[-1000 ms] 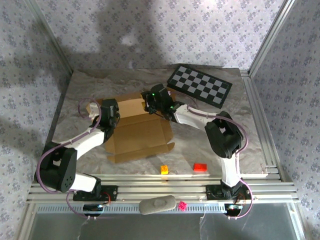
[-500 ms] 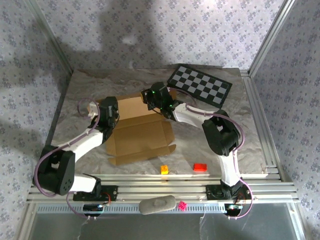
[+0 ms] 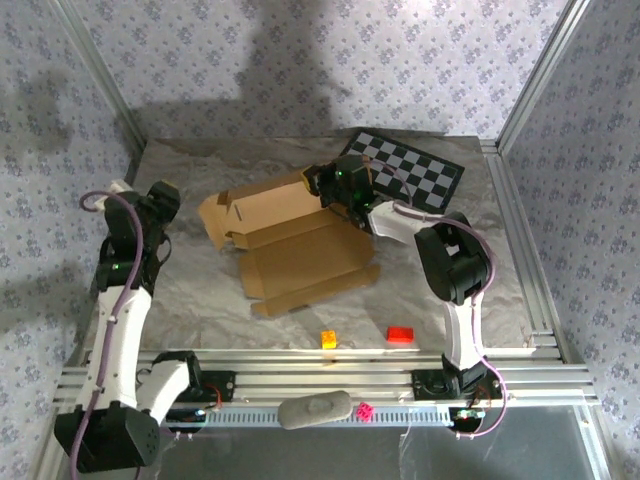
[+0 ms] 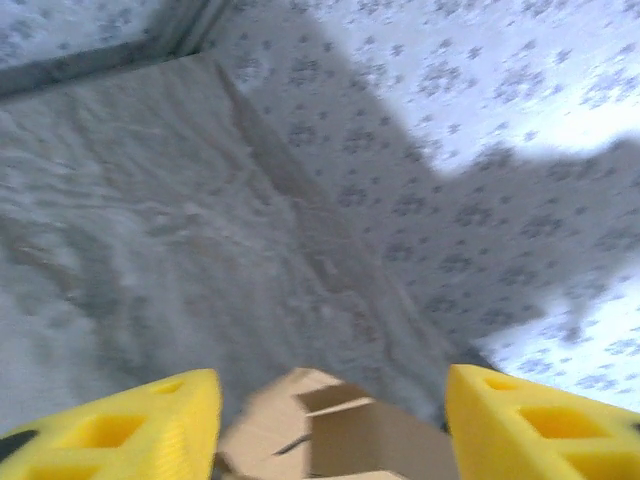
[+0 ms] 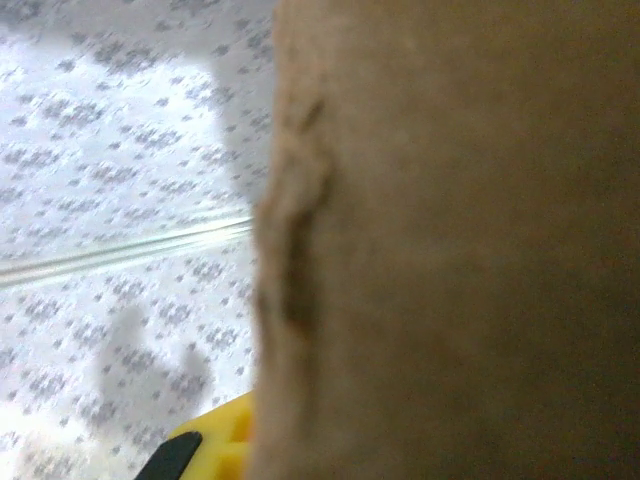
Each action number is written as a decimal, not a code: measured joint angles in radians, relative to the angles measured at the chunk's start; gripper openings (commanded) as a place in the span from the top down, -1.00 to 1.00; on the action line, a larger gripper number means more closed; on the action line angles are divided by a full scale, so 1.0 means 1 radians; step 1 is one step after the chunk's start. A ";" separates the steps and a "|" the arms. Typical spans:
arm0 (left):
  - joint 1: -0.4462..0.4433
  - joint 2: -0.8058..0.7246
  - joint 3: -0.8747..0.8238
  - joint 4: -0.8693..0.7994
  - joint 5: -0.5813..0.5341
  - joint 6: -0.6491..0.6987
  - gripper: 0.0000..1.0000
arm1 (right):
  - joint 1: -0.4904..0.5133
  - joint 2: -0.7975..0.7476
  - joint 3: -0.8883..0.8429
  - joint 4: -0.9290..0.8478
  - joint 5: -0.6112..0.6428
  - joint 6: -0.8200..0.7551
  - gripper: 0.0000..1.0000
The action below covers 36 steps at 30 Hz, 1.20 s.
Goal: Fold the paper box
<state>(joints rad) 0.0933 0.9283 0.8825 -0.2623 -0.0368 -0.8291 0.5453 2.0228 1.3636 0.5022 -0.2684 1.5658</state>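
The paper box [image 3: 300,250] is a brown cardboard sheet lying partly opened in the middle of the table, its rear panel and left flaps raised. My right gripper [image 3: 338,186] is at the box's far right corner. In the right wrist view the cardboard [image 5: 450,240] sits pressed right against the camera, with one yellow finger [image 5: 215,440] showing beside it. My left gripper [image 3: 160,200] hangs open above the table's left side, well clear of the box. In the left wrist view its yellow fingers [image 4: 130,425] stand wide apart with the box's flaps [image 4: 340,430] seen far off between them.
A black-and-white checkered board [image 3: 400,170] lies at the back right, just behind the right gripper. An orange-yellow block [image 3: 328,339] and a red block [image 3: 401,334] sit near the front edge. A grey object [image 3: 315,410] and a pink piece [image 3: 366,410] rest on the front rails.
The left gripper has let go of the box's left edge and swung out to the far left. The box has slid and turned to the right with the right gripper.
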 measured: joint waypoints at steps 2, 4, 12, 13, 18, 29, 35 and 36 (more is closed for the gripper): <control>0.057 0.009 -0.034 -0.027 0.047 0.074 0.18 | -0.009 0.000 -0.025 0.026 -0.035 -0.009 1.00; 0.084 0.042 -0.076 -0.038 0.077 0.132 0.21 | -0.020 0.000 -0.042 0.039 -0.069 -0.013 1.00; 0.092 0.124 -0.172 -0.026 0.216 0.314 0.38 | -0.058 -0.009 -0.106 0.109 -0.145 -0.022 1.00; 0.092 0.125 -0.175 -0.014 0.235 0.339 0.39 | -0.061 -0.010 -0.109 0.109 -0.149 -0.023 1.00; 0.093 0.126 -0.238 0.083 0.328 0.431 0.37 | -0.072 -0.014 -0.129 0.130 -0.169 -0.030 1.00; 0.036 0.230 -0.297 0.180 0.444 0.526 0.31 | -0.085 -0.008 -0.160 0.276 -0.203 -0.026 1.00; 0.031 0.224 -0.264 0.188 0.409 0.535 0.25 | -0.087 0.050 -0.133 0.411 -0.216 0.005 1.00; 0.031 0.216 -0.263 0.189 0.397 0.541 0.21 | -0.087 0.062 -0.120 0.421 -0.220 0.008 1.00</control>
<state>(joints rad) 0.1238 1.1442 0.6197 -0.0734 0.3599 -0.2878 0.4587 2.0850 1.2434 0.9234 -0.4881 1.5742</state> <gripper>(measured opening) 0.367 0.057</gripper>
